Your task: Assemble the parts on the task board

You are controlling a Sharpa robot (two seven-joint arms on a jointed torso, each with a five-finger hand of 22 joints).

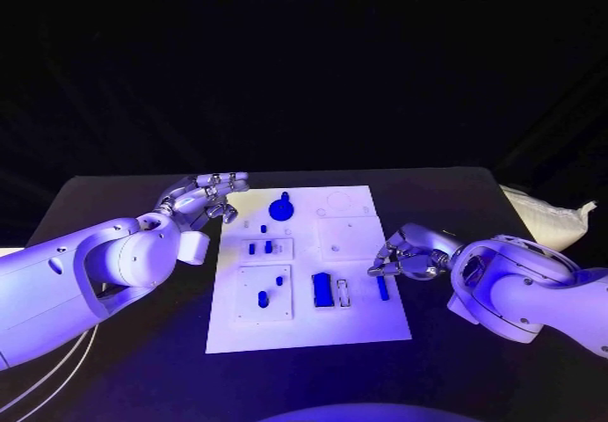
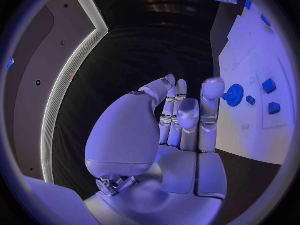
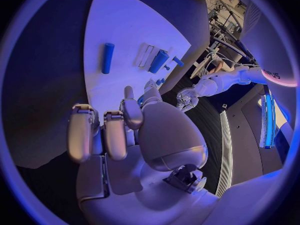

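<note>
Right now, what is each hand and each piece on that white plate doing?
left hand: open, beside the board's far left corner, holding nothing.
right hand: fingers curled in, at the board's right edge.
task board: flat on the table.
round blue part: on the board, untouched.
blue rod: lying flat near the right hand.

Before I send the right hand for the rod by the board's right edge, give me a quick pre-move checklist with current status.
1. Right hand free: ok. It holds nothing in the head and right wrist views, fingers curled in.
2. Rod reachable: ok. It lies flat on the board near its right edge, just in front of the right hand, nothing on it.
3. Left hand out of the way: ok. It is at the board's far left corner, holding nothing.
4. Neighbours clear of the rod: ok. The block and the slot lie to its left, apart from it.
5. Rod's target hole: cannot tell.
6. Disc seated: cannot tell.
</note>
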